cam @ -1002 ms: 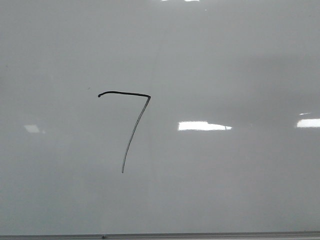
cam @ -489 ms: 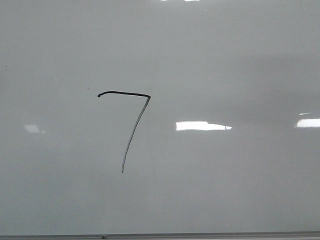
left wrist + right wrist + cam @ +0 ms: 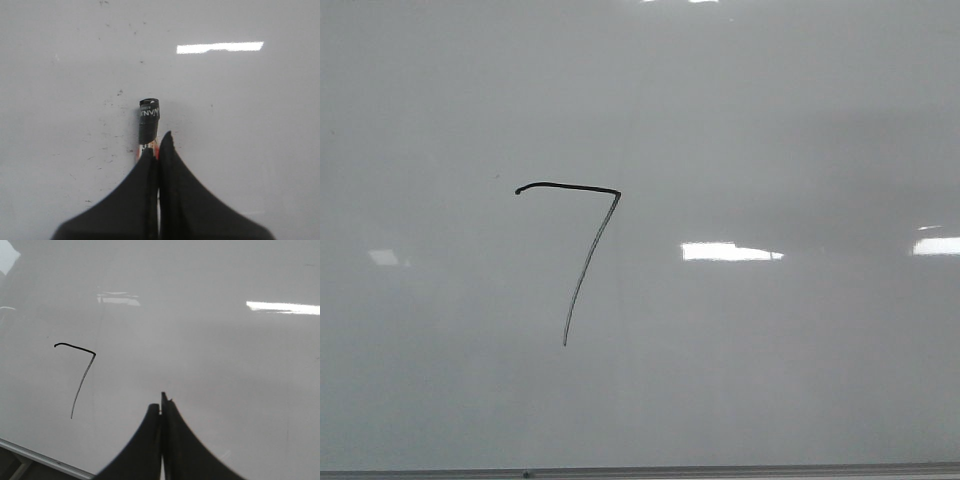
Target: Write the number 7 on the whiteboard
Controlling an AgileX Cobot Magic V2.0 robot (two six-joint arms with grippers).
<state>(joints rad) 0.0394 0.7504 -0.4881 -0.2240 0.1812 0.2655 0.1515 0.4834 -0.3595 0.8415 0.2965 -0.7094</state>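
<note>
A black hand-drawn number 7 [image 3: 582,240] stands on the glossy pale whiteboard [image 3: 770,130] left of centre in the front view; it also shows in the right wrist view [image 3: 80,375]. No gripper shows in the front view. In the left wrist view my left gripper [image 3: 156,145] is shut on nothing, above a marker [image 3: 149,126] with a black end and an orange-and-white barrel, lying on the whiteboard [image 3: 250,125]. My right gripper [image 3: 161,407] is shut with nothing between its jaws, over the whiteboard [image 3: 225,365] to the right of the 7.
A thin grey metal edge strip [image 3: 720,471] runs along the board's near side; it shows in the right wrist view [image 3: 40,458] too. Bright light reflections [image 3: 730,251] lie on the board. Small dark specks [image 3: 120,93] mark the surface under the left gripper.
The 7 and the board are unchanged. Only the bright reflection right of the 7 shifts slightly.
</note>
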